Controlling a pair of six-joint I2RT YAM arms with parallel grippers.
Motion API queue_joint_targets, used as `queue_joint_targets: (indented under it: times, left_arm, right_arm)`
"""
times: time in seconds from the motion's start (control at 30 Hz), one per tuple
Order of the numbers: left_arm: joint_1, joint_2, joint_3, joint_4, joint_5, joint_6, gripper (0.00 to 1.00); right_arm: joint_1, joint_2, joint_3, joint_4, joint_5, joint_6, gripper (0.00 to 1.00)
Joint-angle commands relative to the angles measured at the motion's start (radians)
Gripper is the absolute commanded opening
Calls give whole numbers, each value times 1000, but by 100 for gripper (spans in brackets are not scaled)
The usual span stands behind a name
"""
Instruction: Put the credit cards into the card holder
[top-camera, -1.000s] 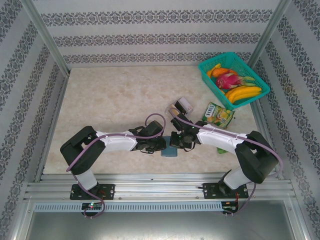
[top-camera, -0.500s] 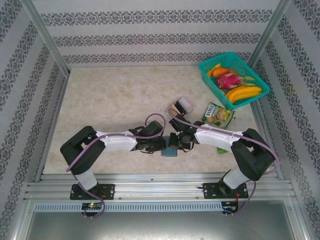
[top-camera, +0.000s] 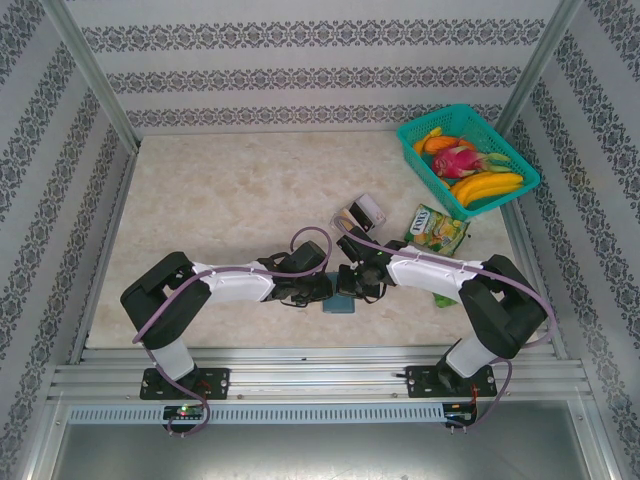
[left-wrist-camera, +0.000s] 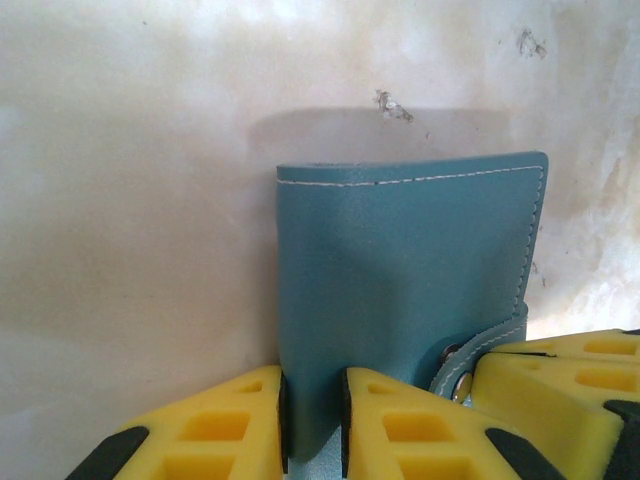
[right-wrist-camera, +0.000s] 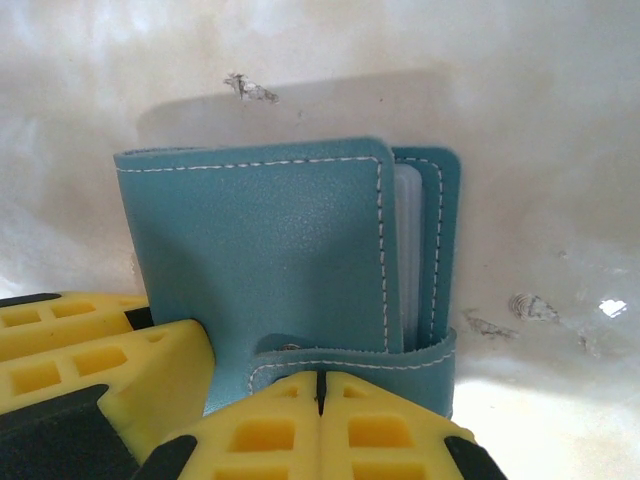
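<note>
Both arms meet at the card holder (top-camera: 343, 304), cards waiting beyond it.
Left gripper (left-wrist-camera: 313, 420), fingers parted a sliver, clamps the holder's cover edge; right gripper (right-wrist-camera: 320, 400), fingers pressed together, sits at the snap strap (right-wrist-camera: 350, 358) on the holder's opposite side. Can't tell if it pinches the strap. Credit cards (top-camera: 361, 212) lie past the holder, far side, slightly right: nearer the right arm, prob. its pick.
</note>
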Motion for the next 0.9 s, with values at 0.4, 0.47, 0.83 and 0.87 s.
queue_joint_targets:
  times: [0.4,0.47,0.83,0.87]
  left_arm:
    - [-36,58,-5,-23,44,18,21]
    - [-36,59,-4,-18,46,19,21]
    - [-36,36,-51,36,32,2,21]
    - [-36,33,-62,54,31,-4,21]
  right_arm:
    - [5,76,10,47,13,8,4]
    - [0,100,19,47,-2,9,3]
    - [11,220,95,-43,-27,-8,5]
    - [12,238,109,-51,-36,-12,5]
